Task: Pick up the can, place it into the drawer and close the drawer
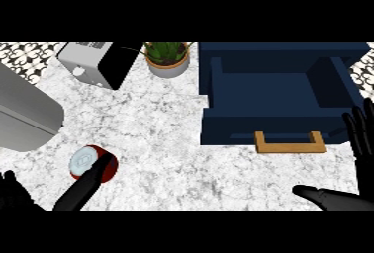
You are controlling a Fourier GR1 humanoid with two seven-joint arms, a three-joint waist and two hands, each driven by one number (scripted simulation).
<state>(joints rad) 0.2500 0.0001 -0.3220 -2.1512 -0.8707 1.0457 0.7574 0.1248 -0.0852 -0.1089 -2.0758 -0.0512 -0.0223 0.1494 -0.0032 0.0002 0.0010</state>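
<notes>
A red can (108, 171) with a silver top stands on the marble counter at the lower left. My left hand (82, 188) comes in from the lower left corner, open; one straight black digit lies across the can's right side and touches it, and the rest of the hand shows at the left edge. The navy drawer (219, 89) stands open at the upper right, nothing visible inside it, its wooden handle (290, 144) facing me. My right hand (359, 148) is open at the right edge beside the drawer's front, fingers up and thumb pointing left.
A silver and black toaster (91, 62) and a potted plant (169, 59) stand at the back of the counter. A large grey metal body (22, 113) fills the left edge above the can. Bare marble (161, 133) lies between can and drawer.
</notes>
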